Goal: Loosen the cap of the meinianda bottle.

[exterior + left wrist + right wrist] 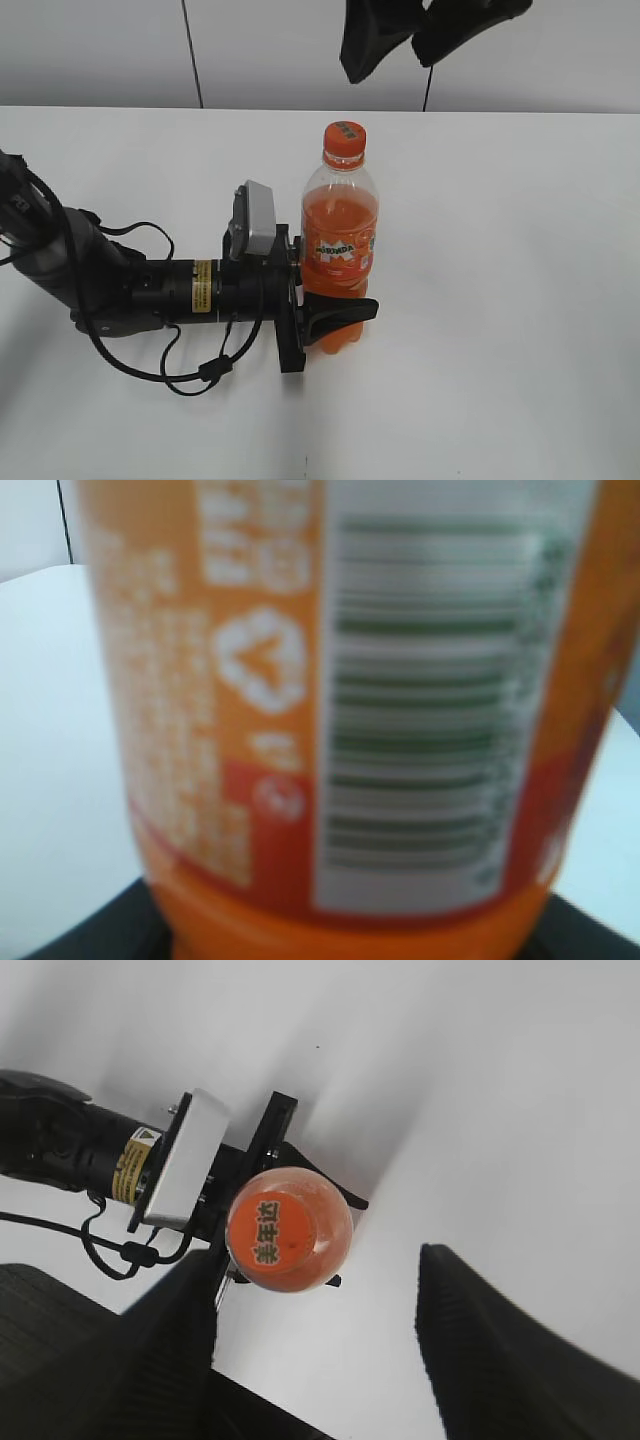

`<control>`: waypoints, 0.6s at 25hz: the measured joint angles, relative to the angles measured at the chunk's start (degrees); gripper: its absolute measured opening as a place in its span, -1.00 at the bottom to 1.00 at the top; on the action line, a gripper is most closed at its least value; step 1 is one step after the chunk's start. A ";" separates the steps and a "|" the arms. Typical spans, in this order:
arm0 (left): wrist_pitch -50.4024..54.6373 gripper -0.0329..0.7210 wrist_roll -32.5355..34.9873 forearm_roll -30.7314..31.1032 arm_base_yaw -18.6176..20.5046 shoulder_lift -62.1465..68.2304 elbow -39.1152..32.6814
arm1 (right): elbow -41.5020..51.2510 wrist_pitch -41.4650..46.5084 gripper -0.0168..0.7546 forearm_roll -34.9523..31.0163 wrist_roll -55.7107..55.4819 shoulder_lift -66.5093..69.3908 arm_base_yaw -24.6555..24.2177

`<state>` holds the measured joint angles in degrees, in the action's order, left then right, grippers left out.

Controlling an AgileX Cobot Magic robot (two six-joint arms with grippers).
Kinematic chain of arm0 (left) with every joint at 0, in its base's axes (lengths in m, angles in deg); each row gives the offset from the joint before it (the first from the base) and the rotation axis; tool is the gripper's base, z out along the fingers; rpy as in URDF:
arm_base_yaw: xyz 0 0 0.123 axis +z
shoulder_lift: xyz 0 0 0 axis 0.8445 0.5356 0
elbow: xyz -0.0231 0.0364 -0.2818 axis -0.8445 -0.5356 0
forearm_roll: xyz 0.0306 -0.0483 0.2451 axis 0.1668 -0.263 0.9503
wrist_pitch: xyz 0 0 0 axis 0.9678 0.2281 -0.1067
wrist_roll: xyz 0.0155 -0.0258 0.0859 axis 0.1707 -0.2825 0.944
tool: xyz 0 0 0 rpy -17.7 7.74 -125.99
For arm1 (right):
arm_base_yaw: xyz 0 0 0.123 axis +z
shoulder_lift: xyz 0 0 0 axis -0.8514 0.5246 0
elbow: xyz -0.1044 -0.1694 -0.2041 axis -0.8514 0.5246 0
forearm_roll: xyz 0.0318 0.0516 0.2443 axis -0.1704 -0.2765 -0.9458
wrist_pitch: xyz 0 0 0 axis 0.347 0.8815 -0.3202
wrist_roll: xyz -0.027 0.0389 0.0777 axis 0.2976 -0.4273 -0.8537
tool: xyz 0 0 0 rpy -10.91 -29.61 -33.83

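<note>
**Left gripper clamped on bottle, right gripper spread above cap**

Left gripper lies low along the table, clenched around the lower body of the bottle; 1 black finger wraps the near side just under the label band. Bottle stands upright, held between the fingers, base on the table. Left wrist view is filled by the blurred label and barcode of the bottle, right up against the camera.

Right gripper hangs high above the bottle, a little to the far right of the cap, well apart from it. In the right wrist view its 2 fingers stand wide apart, released, nothing between them; the cap sits below, toward the left finger, print facing up
</note>
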<state>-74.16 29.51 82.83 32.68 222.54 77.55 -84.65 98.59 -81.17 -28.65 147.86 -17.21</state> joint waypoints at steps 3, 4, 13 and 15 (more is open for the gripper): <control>-0.05 0.10 0.00 0.00 0.00 0.00 0.00 | 0.00 0.06 0.26 -0.50 -3.55 0.17 0.00; -0.05 0.10 0.00 0.00 0.00 0.00 0.00 | 0.00 0.06 0.26 -1.05 -4.13 0.50 0.00; -0.05 0.10 0.00 0.00 0.00 0.00 0.00 | 0.00 0.06 0.26 -3.52 -4.99 5.65 0.00; -0.05 0.10 0.00 0.00 0.00 0.00 0.00 | 0.00 0.06 0.26 -3.40 -4.94 5.95 0.00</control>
<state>-74.21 29.51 82.83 32.68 222.54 77.55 -84.65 98.65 -84.57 -33.59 153.82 -17.21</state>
